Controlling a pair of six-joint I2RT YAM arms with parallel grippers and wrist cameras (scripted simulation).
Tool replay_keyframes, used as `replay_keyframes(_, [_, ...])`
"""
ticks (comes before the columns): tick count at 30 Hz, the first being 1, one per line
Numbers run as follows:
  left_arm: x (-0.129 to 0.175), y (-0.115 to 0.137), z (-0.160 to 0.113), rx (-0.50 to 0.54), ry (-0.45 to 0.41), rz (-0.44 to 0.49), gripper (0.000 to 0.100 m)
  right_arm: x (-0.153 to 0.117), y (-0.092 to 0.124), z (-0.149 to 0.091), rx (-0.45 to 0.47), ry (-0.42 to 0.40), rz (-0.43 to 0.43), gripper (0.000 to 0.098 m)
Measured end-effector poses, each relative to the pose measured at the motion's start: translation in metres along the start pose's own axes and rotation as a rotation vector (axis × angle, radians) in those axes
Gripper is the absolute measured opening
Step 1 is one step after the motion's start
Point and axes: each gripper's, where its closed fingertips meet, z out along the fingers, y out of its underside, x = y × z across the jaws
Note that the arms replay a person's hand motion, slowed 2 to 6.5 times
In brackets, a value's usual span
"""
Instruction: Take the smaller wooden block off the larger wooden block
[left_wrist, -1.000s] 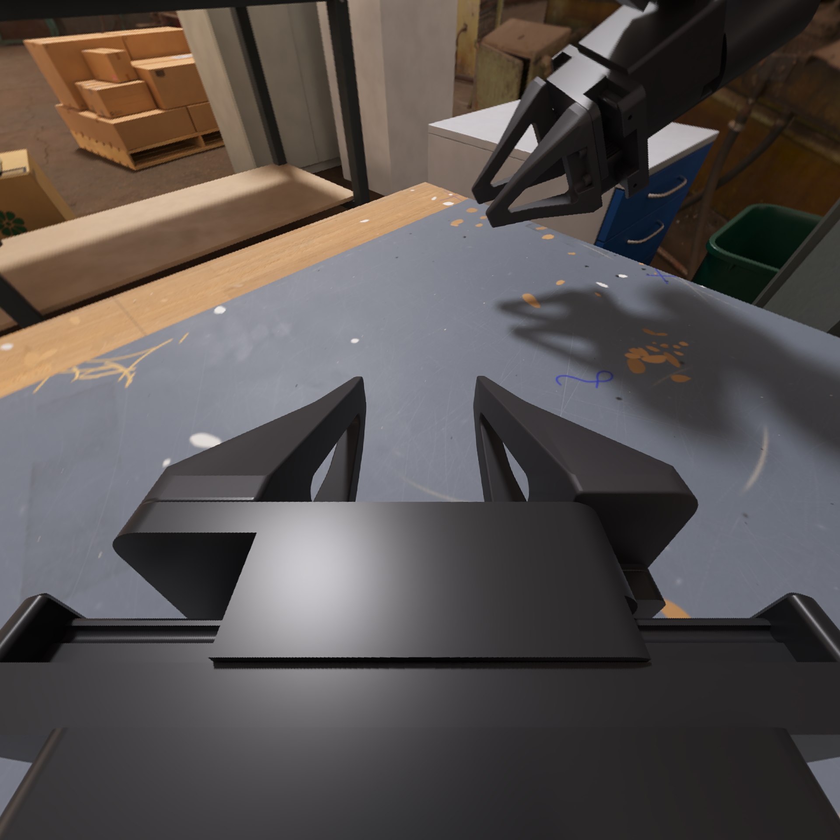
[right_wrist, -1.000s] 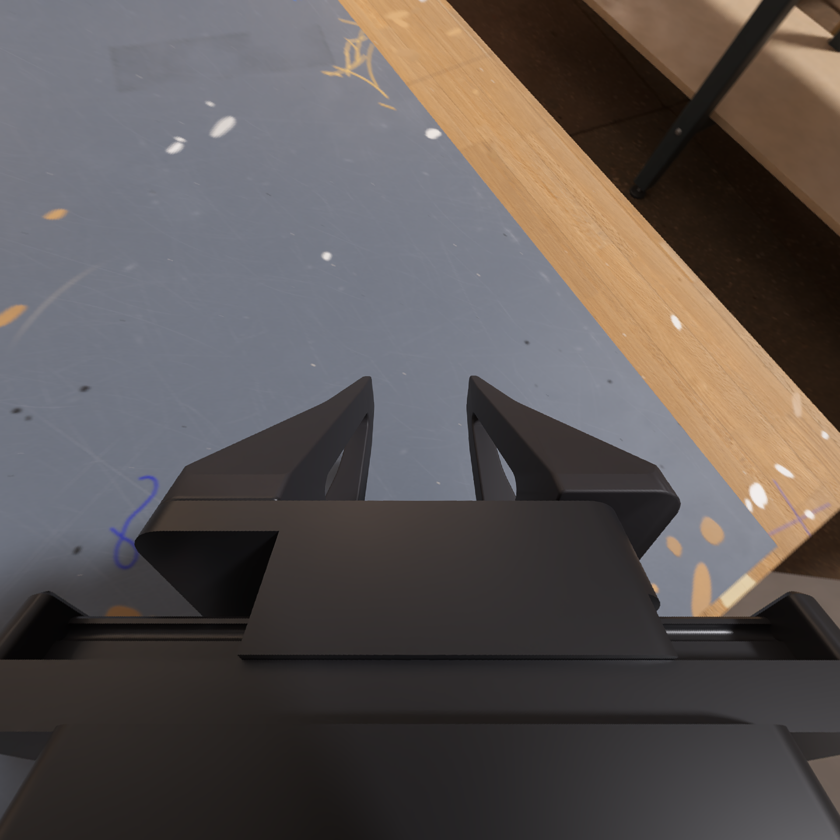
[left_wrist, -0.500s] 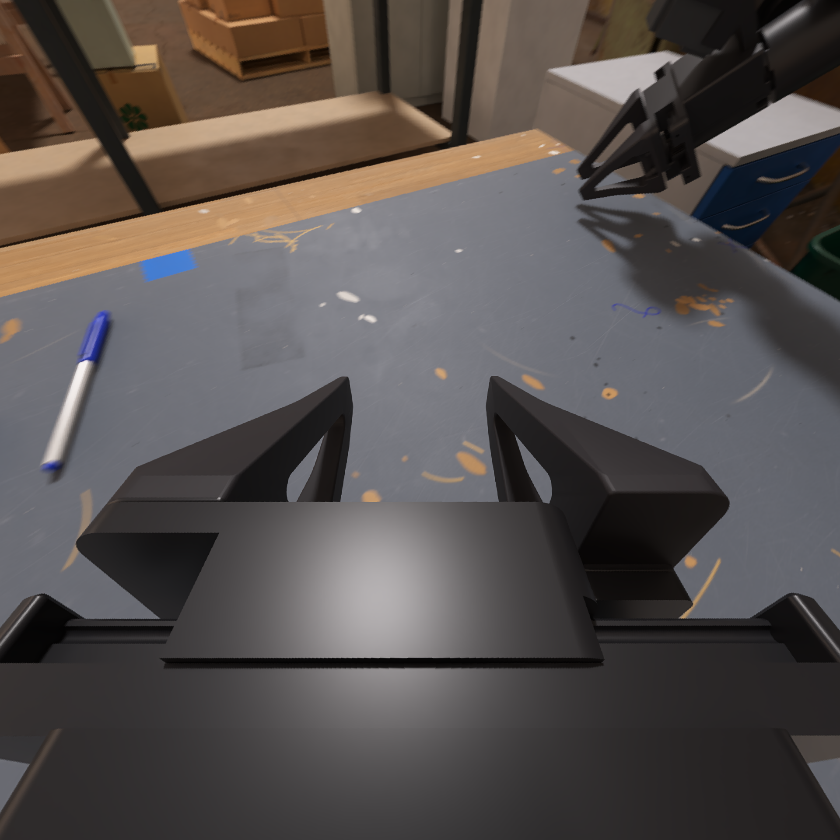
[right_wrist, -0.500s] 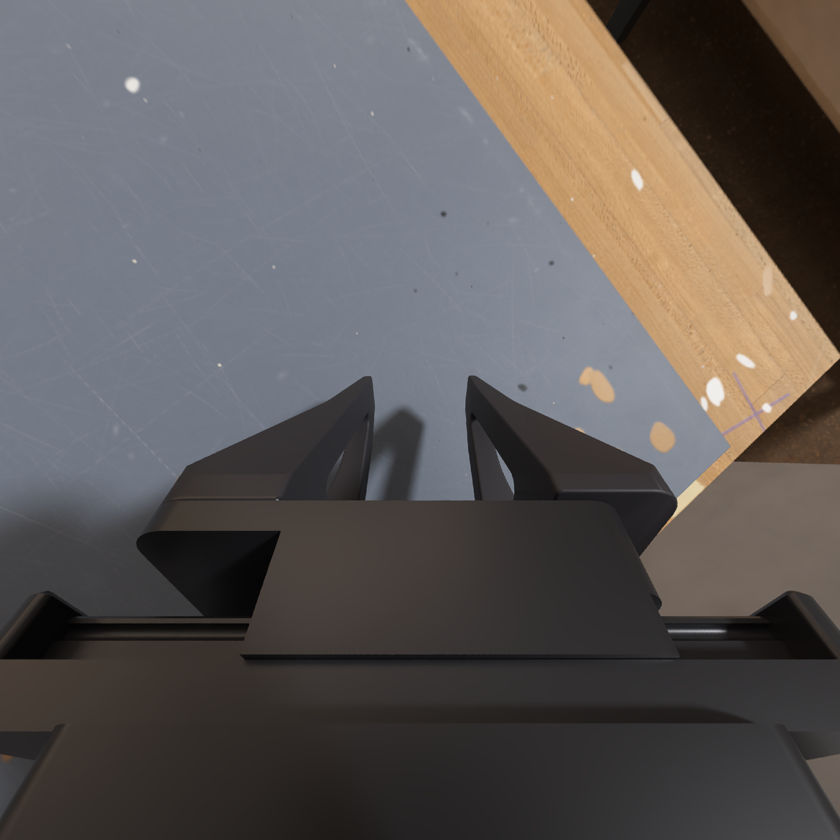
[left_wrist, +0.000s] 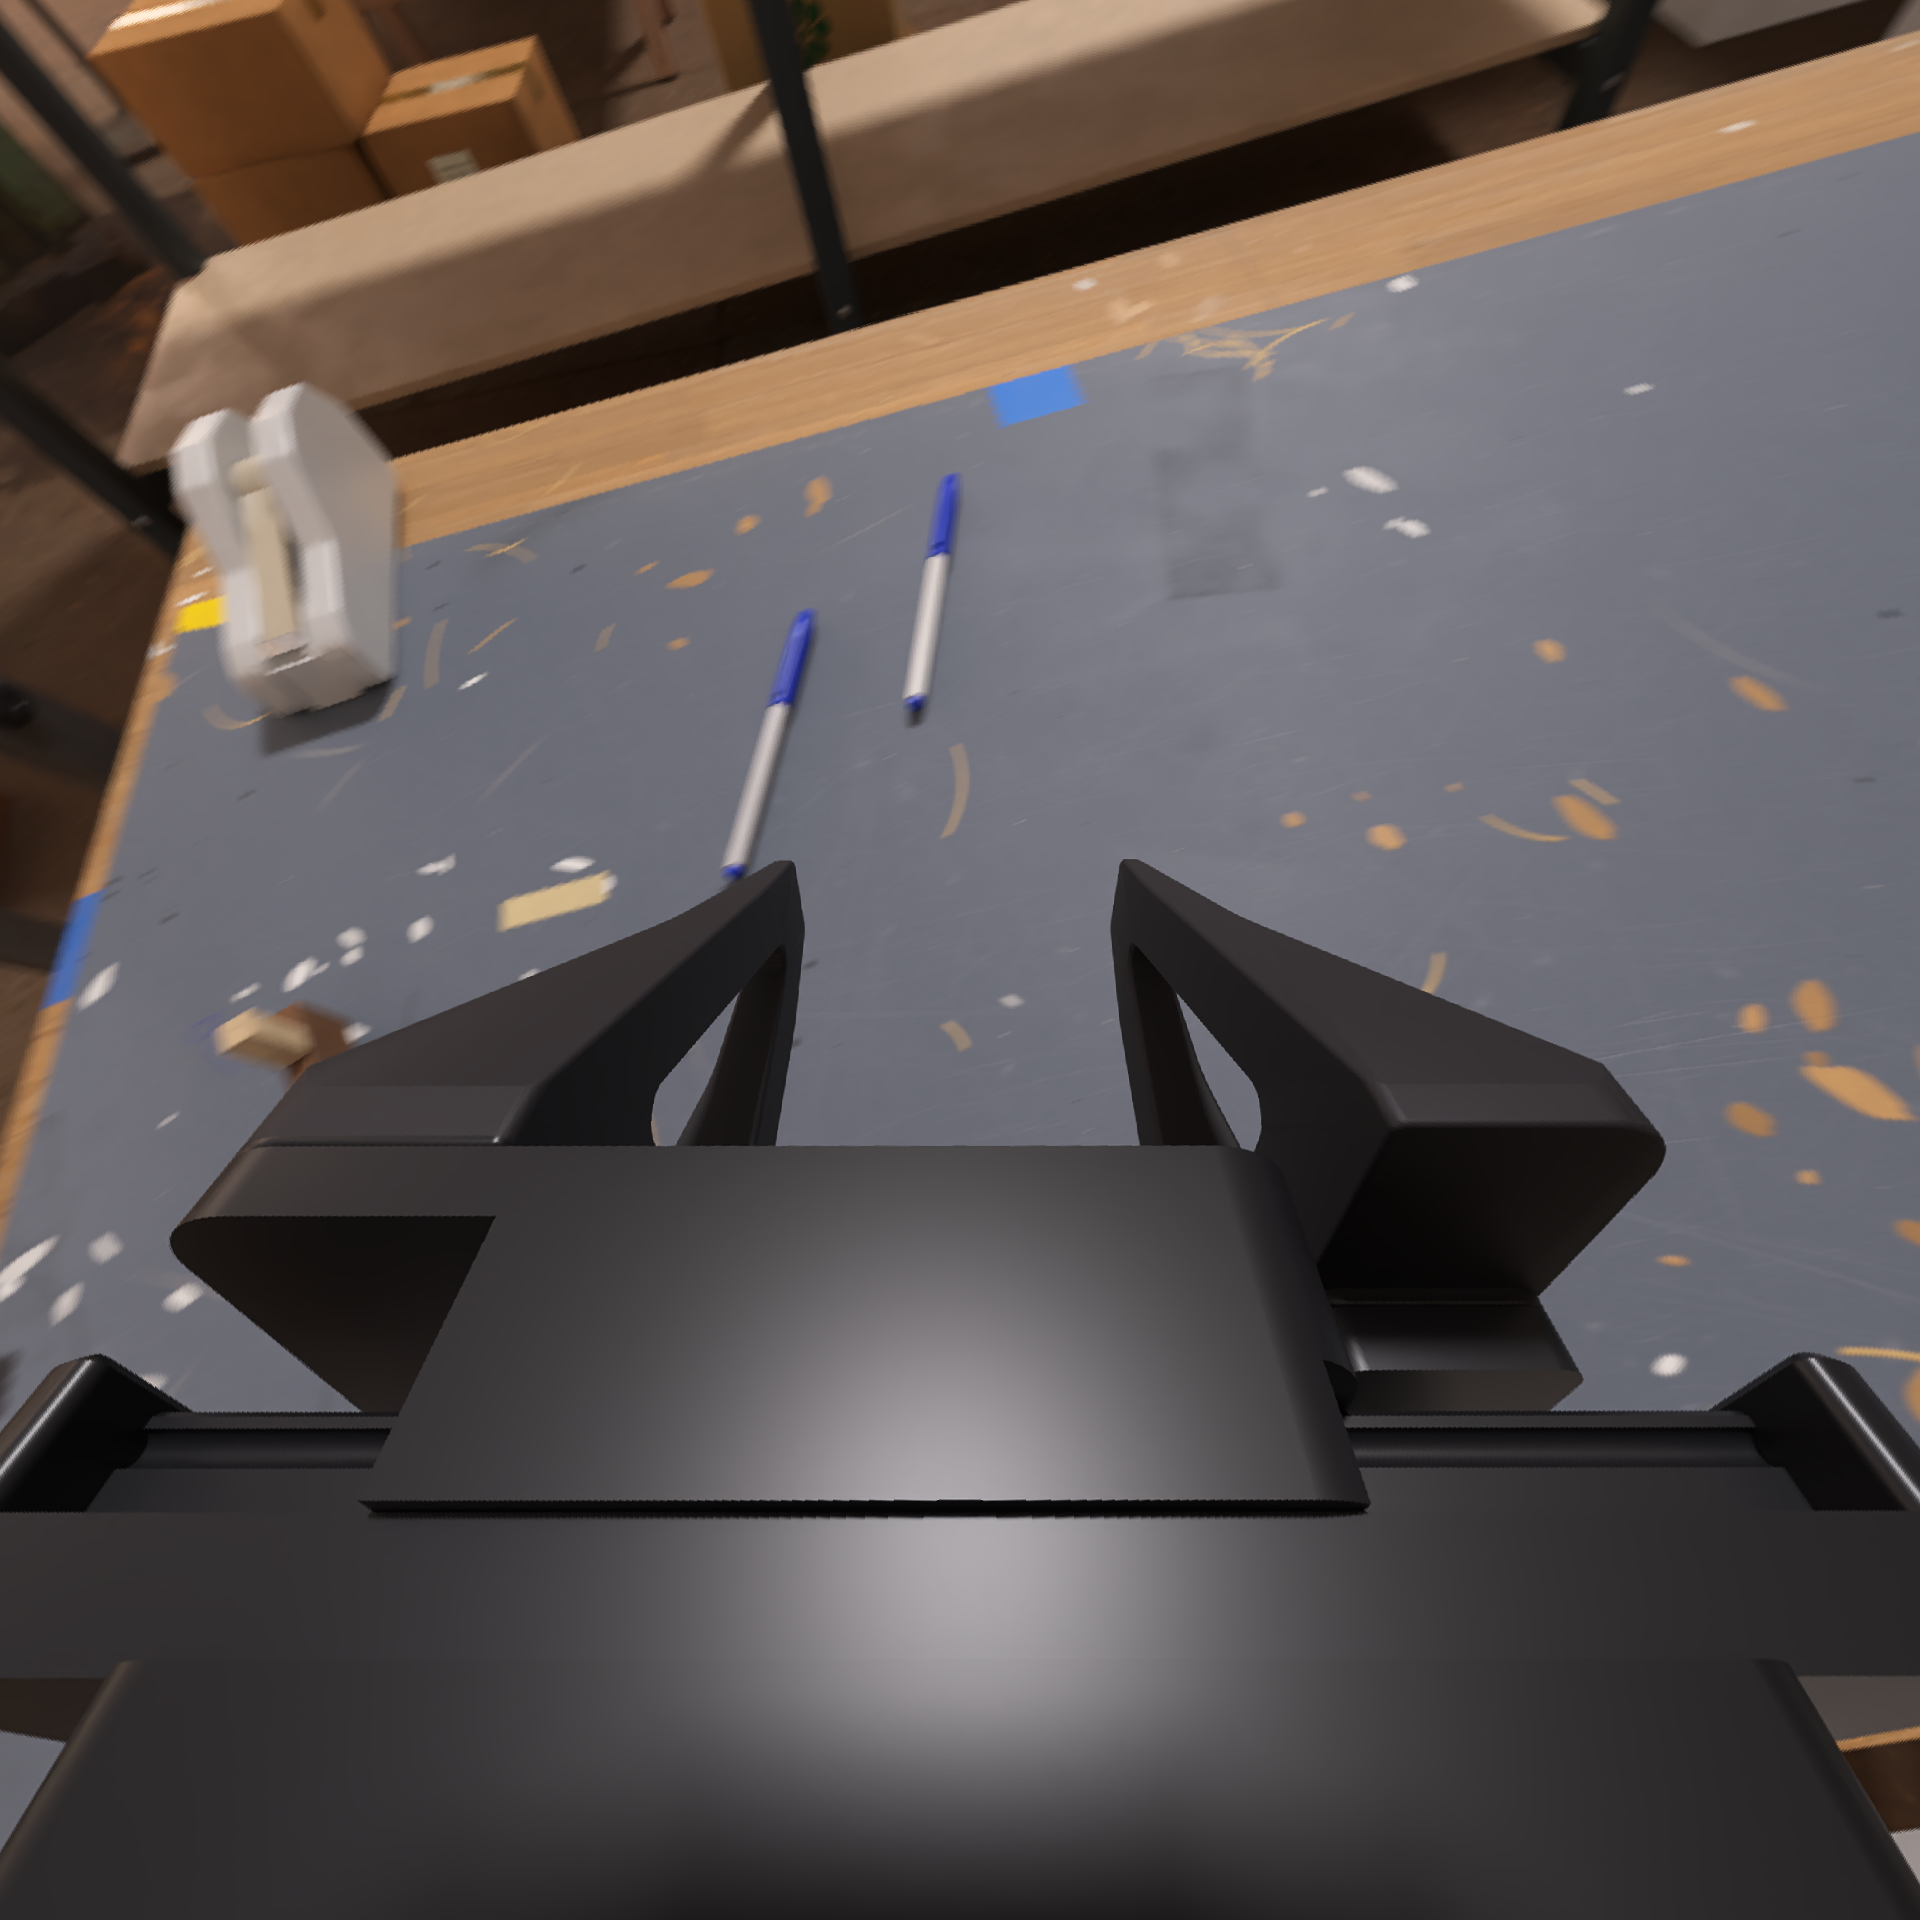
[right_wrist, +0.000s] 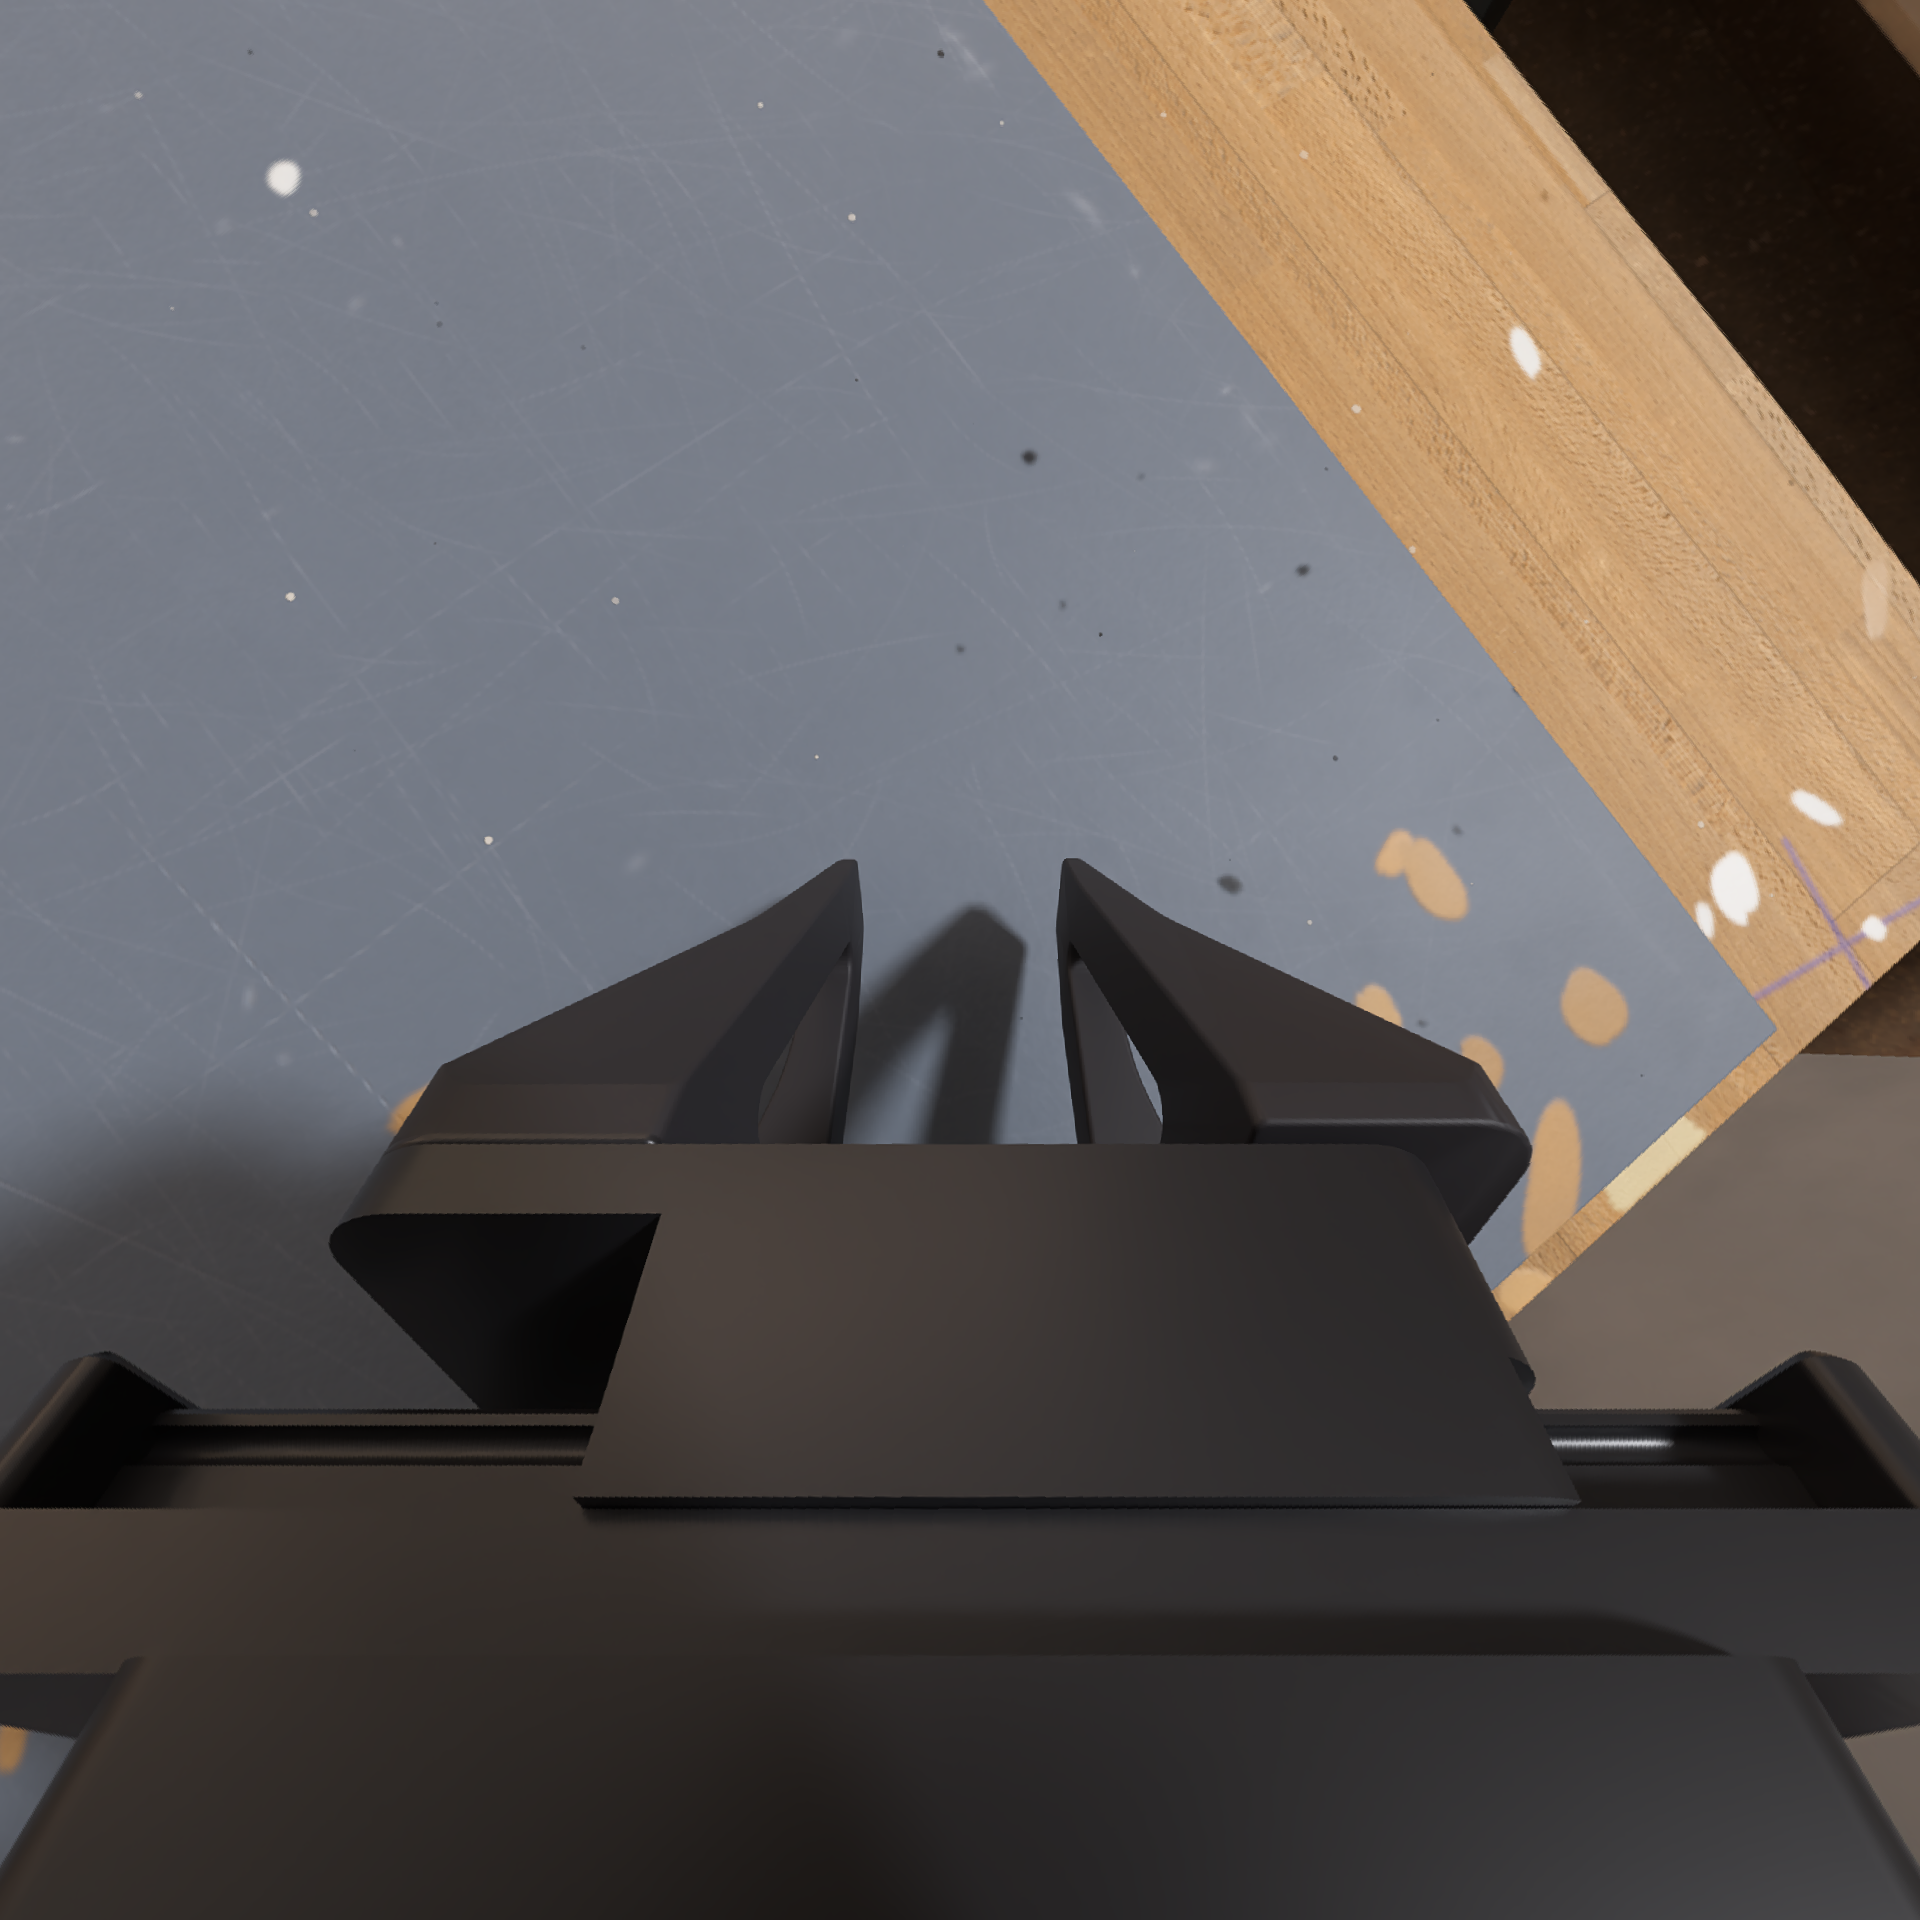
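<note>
In the left wrist view a small light wooden block (left_wrist: 255, 1036) shows at the left on the grey mat (left_wrist: 1351, 727), with a darker brown piece (left_wrist: 324, 1029) touching its right side. Both are blurred and partly hidden behind my left finger (left_wrist: 623, 1018), so I cannot tell how they stack. My left gripper (left_wrist: 956, 883) is open and empty above the mat, to the right of the blocks. My right gripper (right_wrist: 958, 873) is open with a narrower gap, empty, close above the mat (right_wrist: 520, 520) near its corner. No block shows in the right wrist view.
A white tape dispenser (left_wrist: 286, 551) stands at the mat's far left corner. Two blue-capped pens (left_wrist: 769, 743) (left_wrist: 930, 592) lie ahead of my left gripper. The table's wooden border (right_wrist: 1558, 520) and corner (right_wrist: 1766, 1029) lie right of my right gripper. Shelves with cardboard boxes (left_wrist: 312, 114) stand beyond.
The left wrist view has swung left: the pens, the dispenser and the blocks came into view, the right gripper left it. My left jaws have widened. My right gripper sank slightly toward the mat.
</note>
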Motion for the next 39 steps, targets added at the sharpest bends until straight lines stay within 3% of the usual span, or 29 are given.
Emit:
replay_keyframes(8, [-0.107, 0.032, -0.015, -0.143, -0.189, -0.08, 0.05, -0.002, 0.002, 0.002, 0.0, -0.005, 0.013, 0.0317])
replay_keyframes(16, [-0.176, 0.082, 0.014, -0.306, -0.245, -0.244, 0.05, 0.0, 0.0, 0.001, 0.003, -0.003, 0.018, 0.0316])
replay_keyframes(28, [-0.23, 0.156, 0.083, -0.593, -0.317, -0.356, 0.049, -0.002, 0.001, 0.004, 0.003, -0.005, 0.025, 0.0312])
replay_keyframes(33, [-0.244, 0.172, 0.097, -0.687, -0.346, -0.349, 0.048, -0.002, 0.001, 0.004, 0.004, -0.002, 0.027, 0.0312])
replay_keyframes(39, [-0.256, 0.171, 0.099, -0.721, -0.389, -0.328, 0.041, -0.002, 0.0, 0.004, 0.007, 0.0, 0.025, 0.0311])
